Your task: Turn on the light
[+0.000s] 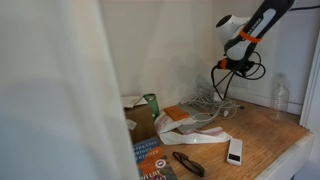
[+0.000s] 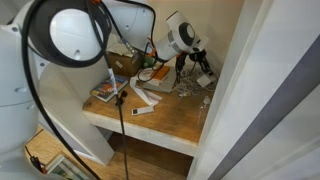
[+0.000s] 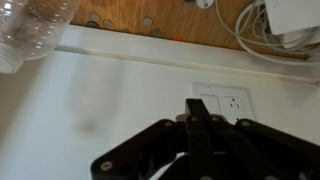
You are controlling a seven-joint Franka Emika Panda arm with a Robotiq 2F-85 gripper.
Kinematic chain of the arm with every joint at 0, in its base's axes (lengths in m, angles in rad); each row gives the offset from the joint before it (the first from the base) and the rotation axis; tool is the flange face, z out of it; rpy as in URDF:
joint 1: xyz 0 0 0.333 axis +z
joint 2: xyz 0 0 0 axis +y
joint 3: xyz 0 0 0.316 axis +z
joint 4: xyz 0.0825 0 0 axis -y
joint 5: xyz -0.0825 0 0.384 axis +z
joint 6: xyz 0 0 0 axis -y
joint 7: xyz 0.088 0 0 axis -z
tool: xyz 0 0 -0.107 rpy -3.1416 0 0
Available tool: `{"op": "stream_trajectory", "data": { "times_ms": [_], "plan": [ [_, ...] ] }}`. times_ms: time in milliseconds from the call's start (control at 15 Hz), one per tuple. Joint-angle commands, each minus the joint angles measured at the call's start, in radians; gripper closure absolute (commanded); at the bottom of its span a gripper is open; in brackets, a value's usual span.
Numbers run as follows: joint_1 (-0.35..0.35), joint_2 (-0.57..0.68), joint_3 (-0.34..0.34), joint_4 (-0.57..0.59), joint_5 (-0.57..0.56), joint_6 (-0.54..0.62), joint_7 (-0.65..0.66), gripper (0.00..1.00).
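In the wrist view a white wall plate [image 3: 222, 103] sits on the white wall, with a rocker switch [image 3: 208, 101] on one half and a socket [image 3: 237, 103] on the other. My gripper [image 3: 197, 112] is shut and empty. Its black fingertips are pressed together and lie right over the lower edge of the switch. I cannot tell whether they touch it. In both exterior views the gripper [image 1: 222, 66] [image 2: 200, 62] is held against the back wall above the wooden table. The wall plate is hidden in those views.
A clear plastic bottle [image 1: 280, 95] [image 3: 30, 30] stands on the wooden table [image 2: 170, 120] near the gripper. White cables [image 1: 205, 103], a white remote [image 1: 234, 150], a cardboard box [image 1: 140, 118] and books [image 1: 152, 157] lie further along. A robot arm [image 2: 75, 30] fills the foreground.
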Motion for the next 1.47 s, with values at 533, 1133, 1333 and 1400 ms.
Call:
{"op": "stream_trajectory", "data": {
  "times_ms": [533, 1133, 1333, 1400],
  "plan": [
    [-0.02, 0.397, -0.099, 0.474, 0.051, 0.039, 0.097, 1.0],
    [-0.05, 0.557, -0.175, 0.677, 0.109, 0.007, 0.118, 1.0],
    [-0.066, 0.578, -0.176, 0.717, 0.091, -0.001, 0.143, 1.0],
    [-0.069, 0.584, -0.177, 0.728, 0.092, -0.006, 0.145, 1.0]
  ]
}}
